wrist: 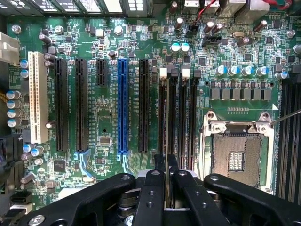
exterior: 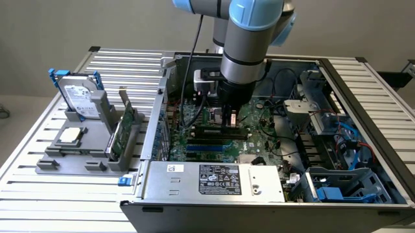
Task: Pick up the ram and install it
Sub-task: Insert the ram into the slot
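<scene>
Gripper (exterior: 231,120) hangs low inside the open computer case (exterior: 259,218), just right of the exterior view's centre, its fingers (wrist: 151,197) clamped on the ram (wrist: 167,117). From the wrist camera the ram shows edge-on as a thin strip between the two black fingers. It runs lengthwise along the row of black memory slots (wrist: 184,117) on the green motherboard (wrist: 106,117). Whether its lower edge touches a slot I cannot tell.

Going across the exterior view from its left, a grey holder (exterior: 65,165) lies on the slatted metal table (exterior: 39,204). In it a silver hard drive (exterior: 79,99) with blue handles stands upright at the upper left. A small square chip (exterior: 70,136) lies flat below it, and a green card (exterior: 123,130) stands on edge at the holder's side nearest the case wall. In the centre sits the case, with a silver box (exterior: 214,179) bearing labels across its near edge and the arm (exterior: 250,43) coming down from the top of the frame. Toward the exterior view's right, inside the case, are a metal drive cage (exterior: 304,107), blue cables (exterior: 353,138) and a blue plastic clip (exterior: 331,193).

On the motherboard in the wrist view, a white slot (wrist: 37,96), several long black slots (wrist: 61,103) and a blue slot (wrist: 122,106) lie parallel to the memory slots. A silver processor socket (wrist: 240,157) sits on their other side.
</scene>
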Robot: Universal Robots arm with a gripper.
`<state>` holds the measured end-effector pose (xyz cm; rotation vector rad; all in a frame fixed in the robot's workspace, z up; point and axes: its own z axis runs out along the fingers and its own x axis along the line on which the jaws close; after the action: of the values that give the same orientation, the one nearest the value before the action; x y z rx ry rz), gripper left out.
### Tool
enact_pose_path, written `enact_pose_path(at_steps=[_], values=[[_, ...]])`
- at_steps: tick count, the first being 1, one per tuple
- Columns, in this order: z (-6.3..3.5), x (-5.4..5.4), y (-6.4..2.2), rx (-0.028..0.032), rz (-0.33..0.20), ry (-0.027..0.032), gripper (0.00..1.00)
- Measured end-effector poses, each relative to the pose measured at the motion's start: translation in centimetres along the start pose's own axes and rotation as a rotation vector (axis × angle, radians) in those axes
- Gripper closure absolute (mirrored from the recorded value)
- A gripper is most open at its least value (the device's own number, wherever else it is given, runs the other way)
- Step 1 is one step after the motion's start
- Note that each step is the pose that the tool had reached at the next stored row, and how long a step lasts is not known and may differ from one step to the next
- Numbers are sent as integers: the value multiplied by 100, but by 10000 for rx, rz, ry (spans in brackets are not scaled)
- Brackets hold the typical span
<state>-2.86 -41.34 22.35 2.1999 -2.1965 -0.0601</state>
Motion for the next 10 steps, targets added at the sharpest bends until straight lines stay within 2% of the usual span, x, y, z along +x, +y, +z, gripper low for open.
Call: enact_pose_path(at_steps=[5, 10], values=[[-90, 0, 4, -19, -18, 12, 86], [-99, 0, 4, -16, -42, 22, 86]])
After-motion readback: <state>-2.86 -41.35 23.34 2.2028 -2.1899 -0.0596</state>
